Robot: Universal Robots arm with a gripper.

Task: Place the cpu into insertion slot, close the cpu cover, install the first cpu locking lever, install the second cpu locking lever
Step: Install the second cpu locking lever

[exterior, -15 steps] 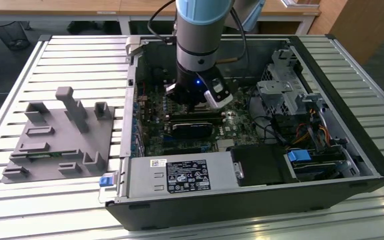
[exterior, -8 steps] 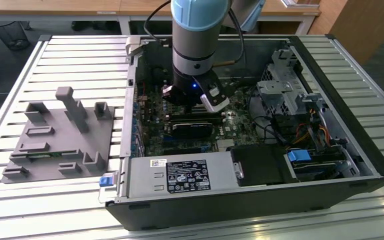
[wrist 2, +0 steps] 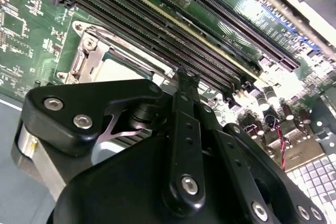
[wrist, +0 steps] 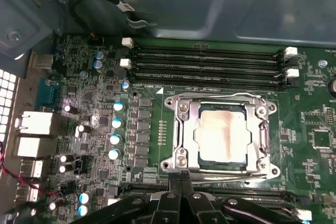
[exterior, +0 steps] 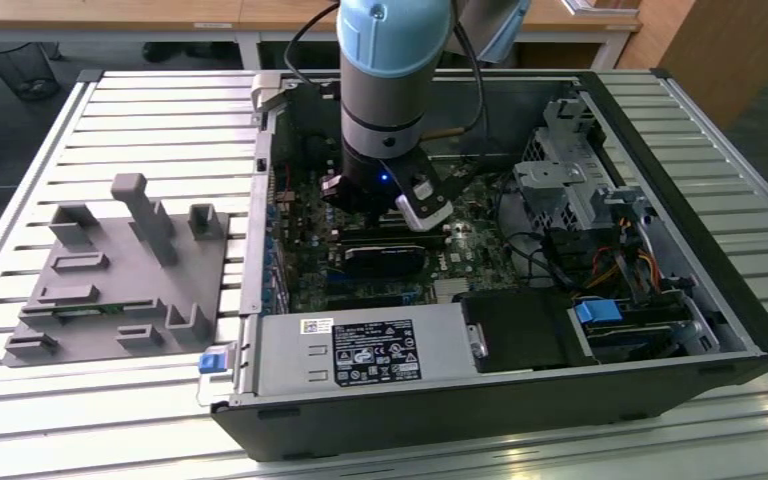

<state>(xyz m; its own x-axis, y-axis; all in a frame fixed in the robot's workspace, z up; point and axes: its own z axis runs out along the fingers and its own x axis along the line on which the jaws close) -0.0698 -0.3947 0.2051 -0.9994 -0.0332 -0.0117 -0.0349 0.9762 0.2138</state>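
Two black jaws (wrist: 181, 179) stand pressed together with nothing between them, their tips just at the near edge of the cpu cover (wrist: 181, 129) in the first wrist view. That silver frame lies flat over the insertion slot (wrist: 202, 162), and the cpu (wrist: 221, 135) sits inside it, its pale metal top showing through the cut-out. In the second wrist view the same clenched jaws (wrist 2: 185, 77) hang close above the board, with the cpu (wrist 2: 118, 69) just beyond their black linkage. Past the socket run four long black memory slots (wrist: 210, 64) with white end clips. In the exterior view the arm (exterior: 384, 90) reaches down into the open computer case (exterior: 704, 330), which lies on the slatted worktop (exterior: 131, 110); a grey fixture block (exterior: 117, 275) sits at the exterior view's left.
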